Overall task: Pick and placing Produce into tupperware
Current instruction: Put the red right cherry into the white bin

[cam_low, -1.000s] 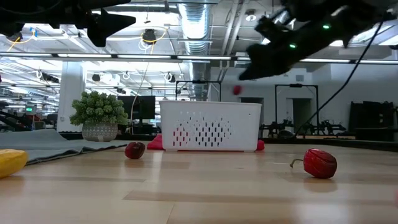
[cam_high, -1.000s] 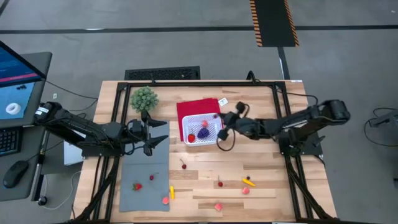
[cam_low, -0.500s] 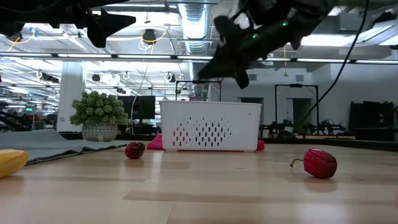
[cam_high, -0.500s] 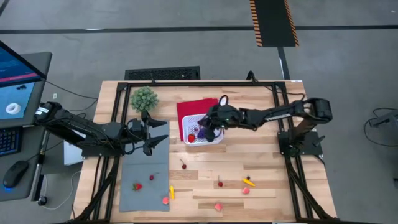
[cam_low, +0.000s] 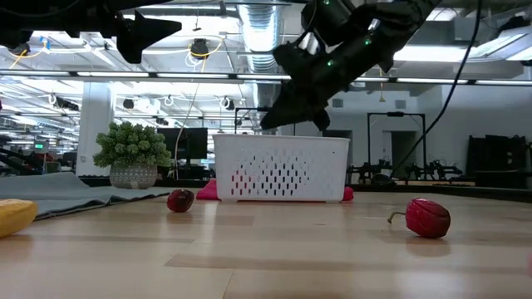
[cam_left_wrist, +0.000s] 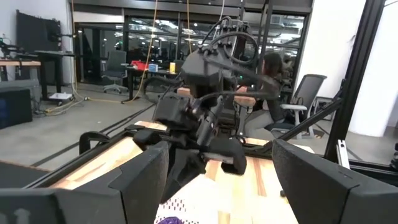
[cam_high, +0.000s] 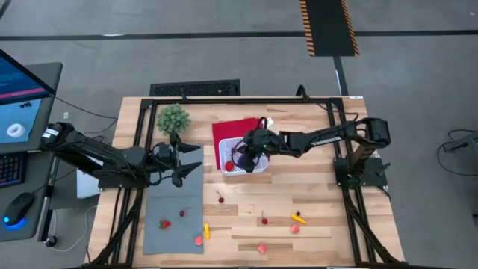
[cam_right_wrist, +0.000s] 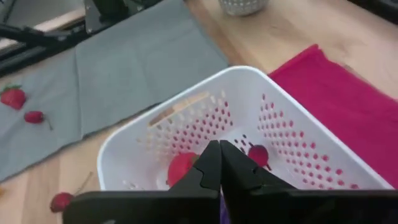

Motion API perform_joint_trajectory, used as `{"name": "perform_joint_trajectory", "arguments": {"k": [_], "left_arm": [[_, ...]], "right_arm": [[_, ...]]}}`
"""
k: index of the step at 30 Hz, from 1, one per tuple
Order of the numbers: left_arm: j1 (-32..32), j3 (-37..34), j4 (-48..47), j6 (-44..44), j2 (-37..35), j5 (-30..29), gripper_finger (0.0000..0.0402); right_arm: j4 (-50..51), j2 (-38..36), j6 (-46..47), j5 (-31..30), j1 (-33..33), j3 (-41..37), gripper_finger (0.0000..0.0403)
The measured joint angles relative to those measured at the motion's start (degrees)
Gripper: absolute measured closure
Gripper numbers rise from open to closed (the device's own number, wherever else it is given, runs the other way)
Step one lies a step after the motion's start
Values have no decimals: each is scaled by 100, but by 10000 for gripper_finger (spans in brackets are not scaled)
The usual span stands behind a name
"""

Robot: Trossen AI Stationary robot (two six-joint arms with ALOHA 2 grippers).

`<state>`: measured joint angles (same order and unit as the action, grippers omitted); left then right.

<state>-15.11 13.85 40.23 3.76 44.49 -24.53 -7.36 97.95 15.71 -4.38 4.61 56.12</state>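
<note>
Tupperware [cam_high: 240,158] holds four produce pieces; more lie outside.

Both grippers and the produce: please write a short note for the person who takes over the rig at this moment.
Right gripper: fingers together, over the white tupperware, holding nothing visible.
Left gripper: open, empty, waiting at the grey mat's top edge.
Done: a few pieces lie in the tupperware, including a red one.
Left: a strawberry and a cherry on the mat; several small red, pink and yellow pieces on the bare wood, such as one below the tupperware.
</note>
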Motion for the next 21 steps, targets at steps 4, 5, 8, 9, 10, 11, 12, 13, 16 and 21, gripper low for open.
{"name": "perform_joint_trajectory", "arguments": {"k": [4,5,8,9,10,11,12,13,16,21], "left_arm": [[-2,0,-3,1,-2,0,125],[-2,0,-24,10,-2,0,125],[-2,0,-82,48,-2,0,125],[-2,0,-90,50,-2,0,125],[-2,0,-92,70,-1,2,125],[-2,0,-108,134,-2,15,125],[-2,0,-135,182,-2,18,125],[-2,0,-169,228,-2,20,125],[-2,0,-236,322,-2,20,125],[-2,0,-238,355,-2,20,125]], "right_arm": [[384,-408,-636,-78,-114,0,360],[437,-528,-690,-170,-166,0,359],[704,-1037,-815,-296,-300,0,360],[791,-1216,-844,-300,-347,0,360],[931,-1416,-867,-317,-401,0,361],[1101,-1604,-871,-323,-458,-1,362],[1198,-1778,-871,-337,-526,-11,363],[1253,-1960,-868,-355,-598,-39,364],[1327,-2523,-827,-635,-904,-296,368],[1519,-3398,-382,-1206,-1568,-957,377]]}}
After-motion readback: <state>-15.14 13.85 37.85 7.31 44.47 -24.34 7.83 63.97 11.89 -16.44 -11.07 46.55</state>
